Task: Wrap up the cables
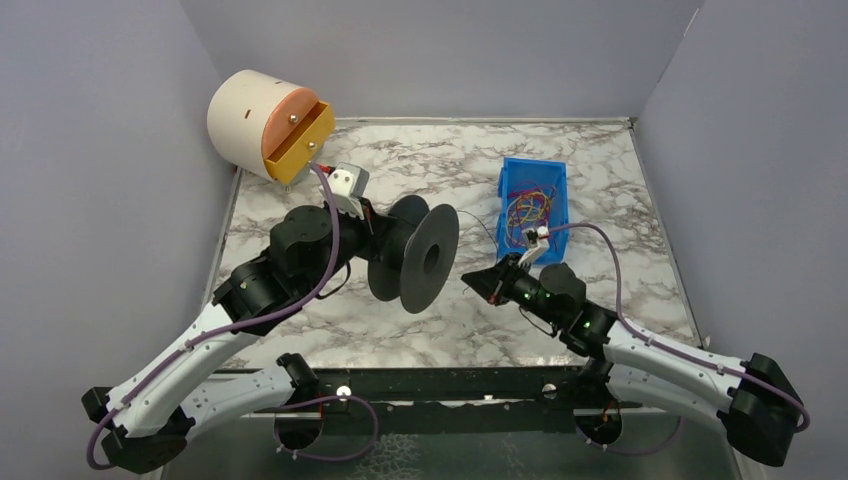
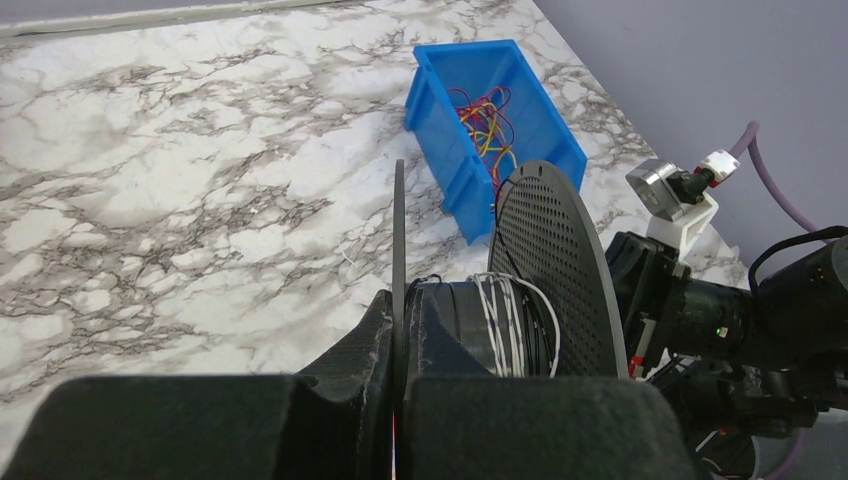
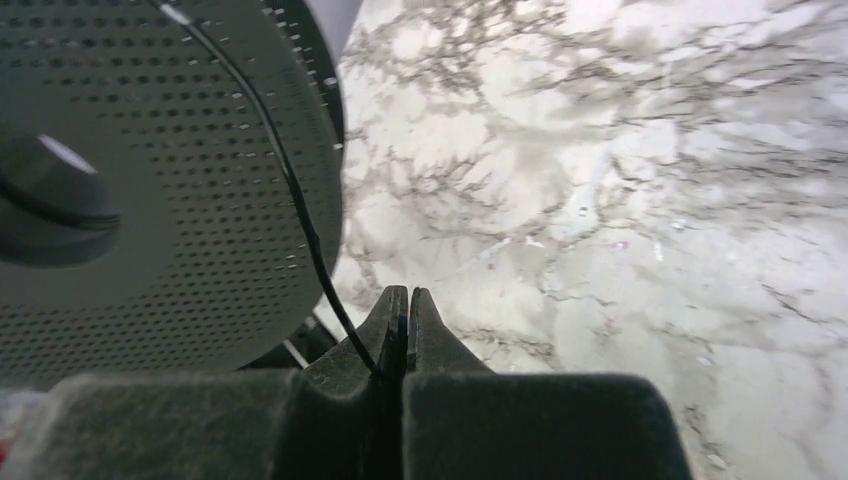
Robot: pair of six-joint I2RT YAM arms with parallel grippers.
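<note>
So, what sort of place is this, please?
Probably a robot test cell: a marble-patterned table boxed in by plain grey walls, the left arm and right arm bolted at its near edge, and a blue bin of cables.

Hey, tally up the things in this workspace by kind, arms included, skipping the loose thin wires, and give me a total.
Robot arms: 2
Black spool: 1
Blue bin: 1
Cream drum with orange face: 1
Total: 5
</note>
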